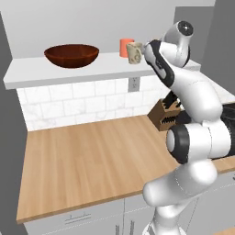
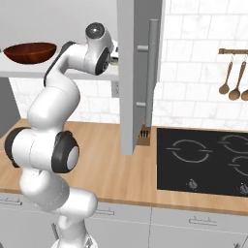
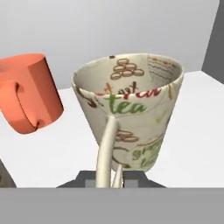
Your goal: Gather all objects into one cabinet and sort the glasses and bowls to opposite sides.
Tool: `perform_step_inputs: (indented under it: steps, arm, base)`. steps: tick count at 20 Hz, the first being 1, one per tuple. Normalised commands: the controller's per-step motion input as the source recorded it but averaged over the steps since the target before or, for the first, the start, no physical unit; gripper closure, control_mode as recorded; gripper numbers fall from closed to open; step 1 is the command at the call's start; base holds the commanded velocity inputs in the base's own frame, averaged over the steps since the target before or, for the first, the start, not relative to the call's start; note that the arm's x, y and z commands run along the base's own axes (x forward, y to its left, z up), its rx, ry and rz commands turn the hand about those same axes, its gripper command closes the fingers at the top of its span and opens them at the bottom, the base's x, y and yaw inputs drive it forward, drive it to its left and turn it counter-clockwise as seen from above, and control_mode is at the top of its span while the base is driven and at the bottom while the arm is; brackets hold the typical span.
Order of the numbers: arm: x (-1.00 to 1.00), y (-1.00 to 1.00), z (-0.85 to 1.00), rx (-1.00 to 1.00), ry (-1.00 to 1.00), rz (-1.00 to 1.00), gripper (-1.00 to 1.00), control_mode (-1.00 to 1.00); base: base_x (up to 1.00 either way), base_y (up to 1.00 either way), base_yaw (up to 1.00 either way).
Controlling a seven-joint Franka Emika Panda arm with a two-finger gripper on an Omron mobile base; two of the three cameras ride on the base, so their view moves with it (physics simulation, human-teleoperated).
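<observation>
The cabinet's pale shelf board [image 1: 55, 73] carries the wide dark brown bowl [image 1: 71, 55] [image 2: 29, 52] at its left end. At the right end stand the orange cup [image 1: 125, 47] [image 3: 28, 94] and, just in front of it, one beige printed mug [image 1: 135, 53] [image 3: 131, 109]. The mug's base looks to be on the board [image 3: 192, 131], a short gap from the orange cup. My gripper [image 1: 143, 53] [image 3: 111, 179] is at the mug, its jaws closed in on the handle that points at the hand camera. The second beige mug is partly in view.
Below the shelf lies a wooden counter [image 1: 92, 156] with a knife block [image 1: 164, 114] against the tiled wall. A tall grey panel with a bar handle [image 2: 140, 72] stands right of the shelf. Beyond it are a black cooktop [image 2: 203, 160] and hanging wooden spoons [image 2: 232, 77].
</observation>
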Motion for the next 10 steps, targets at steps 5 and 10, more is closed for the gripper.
perform_step_inputs:
  steps: [5, 10]
  arm:
    - [0.03, -0.01, -0.09, 0.00, 0.01, 0.00, -1.00, -1.00]
    - [-0.09, 0.00, -0.14, 0.00, -0.17, 0.00, -1.00, -1.00]
  base:
    - [0.00, 0.00, 0.00]
    - [0.00, 0.00, 0.00]
